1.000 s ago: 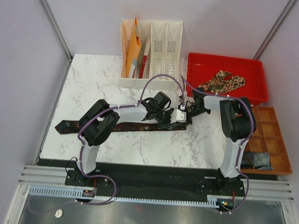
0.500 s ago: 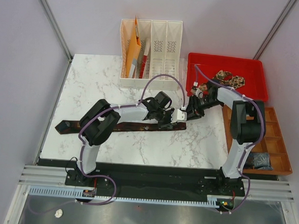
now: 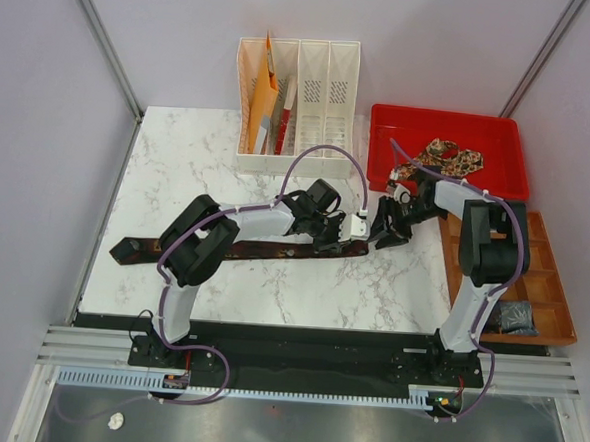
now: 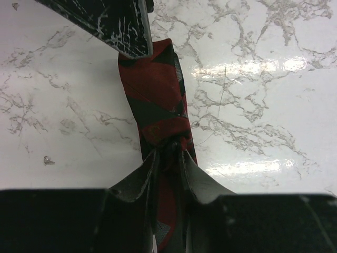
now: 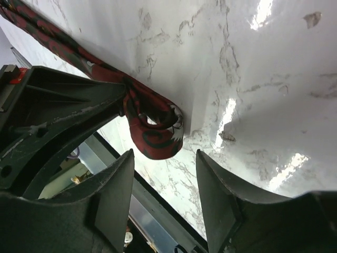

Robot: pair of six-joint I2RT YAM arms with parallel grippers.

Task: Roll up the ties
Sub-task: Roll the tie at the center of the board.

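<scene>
Overhead and wrist views, near to far. The maroon tie [image 3: 233, 249] lies stretched across the near half of the counter [image 3: 178, 164], running from close to the left edge to right of centre. It lies as it did a second ago.

The left end effector [image 4: 168, 158] is closed on the maroon tie just short of its right end, with fabric bunched between the fingertips. Beyond the pinch, the end is folded back into a short curl that rests on the marble.

The right end effector [image 5: 164, 155] is open and empty, its fingers spread on either side of the curled end without touching it. A second ago it stood against the left end effector with its jaws much narrower. Since then the right arm's elbow has swung out toward the counter's right edge.

Off the right edge sits a wooden compartment tray [image 3: 551, 297] with a dark item [image 3: 515, 315] in a near cell.

At the far right corner, the red tray [image 3: 501, 128] holds the crumpled paisley tie [image 3: 441, 155], now partly crossed by the right arm's cable.

On the far edge, a white file organizer [image 3: 313, 82] holds orange folders [image 3: 261, 94] in its left slot.
</scene>
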